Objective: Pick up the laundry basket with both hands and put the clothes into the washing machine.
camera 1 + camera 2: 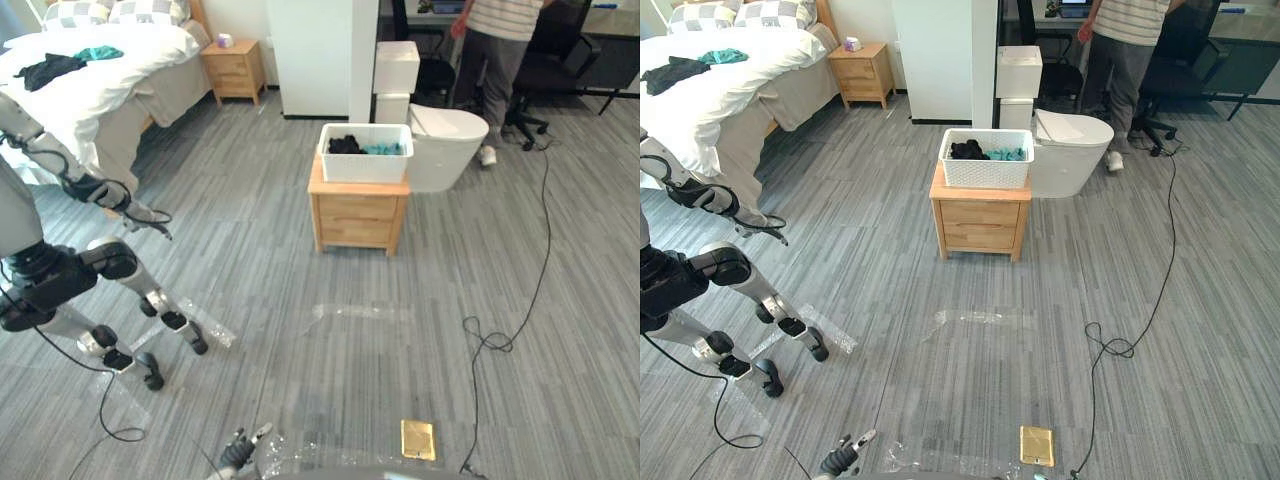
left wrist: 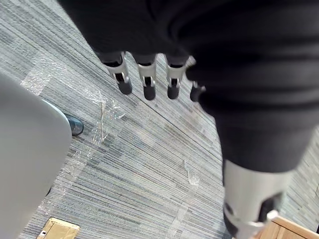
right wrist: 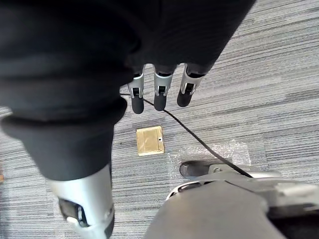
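We see the laundry basket well ahead of us, on the tabletop of a small wooden cabinet standing in the middle of the floor, well apart from both hands. The near wall hides much of the clothes. Over the rim we make out a black heap at the left and a teal piece at the right. The basket is white and rectangular, with perforated walls and a plain band round the rim.

Just behind it to the right sits a white rounded unit, partly covered by the basket; we cannot tell whether it is the washing machine. A person stands beyond it, cut off above the chest. At the left edge, jointed silver and black limbs are cropped, and we cannot tell what they belong to.

The left hand hangs over the floor with its fingers straight and loosely apart, holding nothing. The right hand hangs the same way, fingers straight and empty, above a brass floor plate.
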You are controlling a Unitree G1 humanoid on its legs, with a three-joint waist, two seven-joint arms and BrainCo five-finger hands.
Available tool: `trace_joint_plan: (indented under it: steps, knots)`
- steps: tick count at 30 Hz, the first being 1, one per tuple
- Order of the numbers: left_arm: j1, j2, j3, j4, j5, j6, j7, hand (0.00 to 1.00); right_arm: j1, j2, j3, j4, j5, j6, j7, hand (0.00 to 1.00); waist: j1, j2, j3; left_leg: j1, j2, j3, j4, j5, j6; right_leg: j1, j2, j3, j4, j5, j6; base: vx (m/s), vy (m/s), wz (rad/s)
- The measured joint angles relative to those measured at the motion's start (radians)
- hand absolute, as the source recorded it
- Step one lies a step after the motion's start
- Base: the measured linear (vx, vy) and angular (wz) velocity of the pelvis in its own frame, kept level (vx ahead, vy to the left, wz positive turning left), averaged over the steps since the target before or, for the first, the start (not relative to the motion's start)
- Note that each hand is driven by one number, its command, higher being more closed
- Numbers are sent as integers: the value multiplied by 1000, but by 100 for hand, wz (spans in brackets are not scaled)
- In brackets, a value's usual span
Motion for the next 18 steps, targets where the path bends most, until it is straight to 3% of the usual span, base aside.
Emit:
trace_joint_plan:
  steps: [18]
  knots:
    - [-2, -2, -2, 10, 0, -11, 0, 0, -10, 2, -6, -1, 2, -3, 0, 0, 0, 1, 4, 9, 3, 4, -10, 0, 0, 3, 2, 1, -2, 3, -5, -26, 0, 0]
